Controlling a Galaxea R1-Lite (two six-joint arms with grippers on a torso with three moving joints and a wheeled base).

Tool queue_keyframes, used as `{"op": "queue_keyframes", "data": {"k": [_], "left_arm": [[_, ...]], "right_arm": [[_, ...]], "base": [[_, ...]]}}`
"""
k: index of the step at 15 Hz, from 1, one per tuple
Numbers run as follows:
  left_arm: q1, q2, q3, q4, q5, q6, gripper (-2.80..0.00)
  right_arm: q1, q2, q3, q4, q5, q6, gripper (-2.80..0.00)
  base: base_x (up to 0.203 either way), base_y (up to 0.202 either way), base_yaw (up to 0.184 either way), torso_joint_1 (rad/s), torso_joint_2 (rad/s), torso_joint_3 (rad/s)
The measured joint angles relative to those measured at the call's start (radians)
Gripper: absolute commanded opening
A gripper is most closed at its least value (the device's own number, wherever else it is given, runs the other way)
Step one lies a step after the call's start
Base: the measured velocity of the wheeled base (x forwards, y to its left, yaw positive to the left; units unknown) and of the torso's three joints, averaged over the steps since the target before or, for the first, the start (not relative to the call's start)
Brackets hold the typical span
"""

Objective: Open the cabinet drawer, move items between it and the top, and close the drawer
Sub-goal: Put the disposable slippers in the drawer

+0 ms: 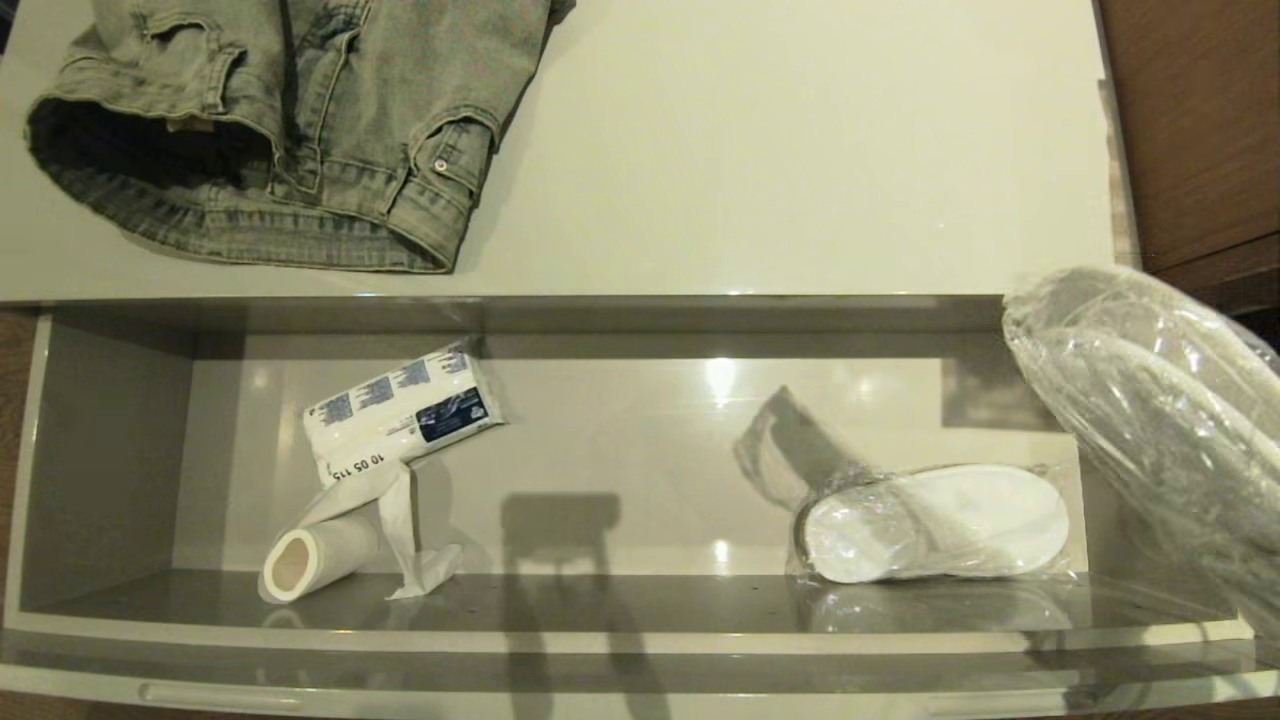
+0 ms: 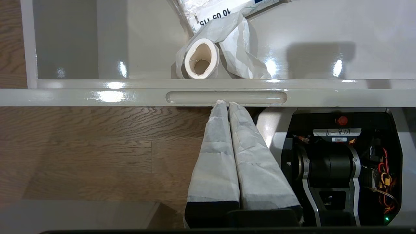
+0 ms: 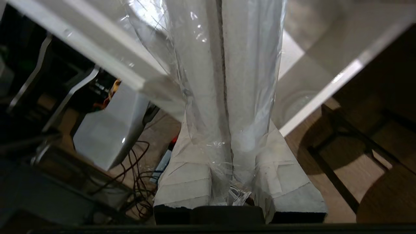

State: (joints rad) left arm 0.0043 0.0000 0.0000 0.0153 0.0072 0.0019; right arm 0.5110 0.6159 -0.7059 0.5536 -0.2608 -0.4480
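Head view shows the right pincer (image 3: pixel 227 162) clamped on a wrapped slipper pair (image 1: pixel 1150 400), held above the right end of the open cabinet drawer (image 1: pixel 620 640); the top (image 1: pixel 780 160) lies beyond it. The left pincer (image 2: pixel 224 103), fingers together, rests at the slot handle (image 2: pixel 226 97).

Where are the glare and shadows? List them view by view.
Head view: lamp glare spots on the cabinet drawer floor, a blocky shadow mid-floor. Left wrist view: glints along the drawer front by the shut left gripper, a shadow beside the paper roll. Right wrist view: sheen streaks on the wrapped slippers in the right gripper.
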Motion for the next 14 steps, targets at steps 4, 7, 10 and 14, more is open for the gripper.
{"op": "queue_keyframes", "data": {"k": [4,7,10,14], "left_arm": [[0.0,0.0,0.0,0.0,0.0,0.0,-2.8],[0.0,0.0,0.0,0.0,0.0,0.0,-2.8],[0.0,0.0,0.0,0.0,0.0,0.0,-2.8],[0.0,0.0,0.0,0.0,0.0,0.0,-2.8]], "right_arm": [[0.043,0.072,0.013,-0.008,0.112,-0.02,-2.8],[0.17,0.189,0.016,-0.037,0.146,-0.024,-2.8],[0.217,0.335,0.021,-0.122,0.169,-0.041,-2.8],[0.203,0.532,0.016,-0.354,0.127,-0.115,-2.8]], "base": [[0.0,0.0,0.0,0.0,0.0,0.0],[0.0,0.0,0.0,0.0,0.0,0.0],[0.0,0.0,0.0,0.0,0.0,0.0],[0.0,0.0,0.0,0.0,0.0,0.0]]}}
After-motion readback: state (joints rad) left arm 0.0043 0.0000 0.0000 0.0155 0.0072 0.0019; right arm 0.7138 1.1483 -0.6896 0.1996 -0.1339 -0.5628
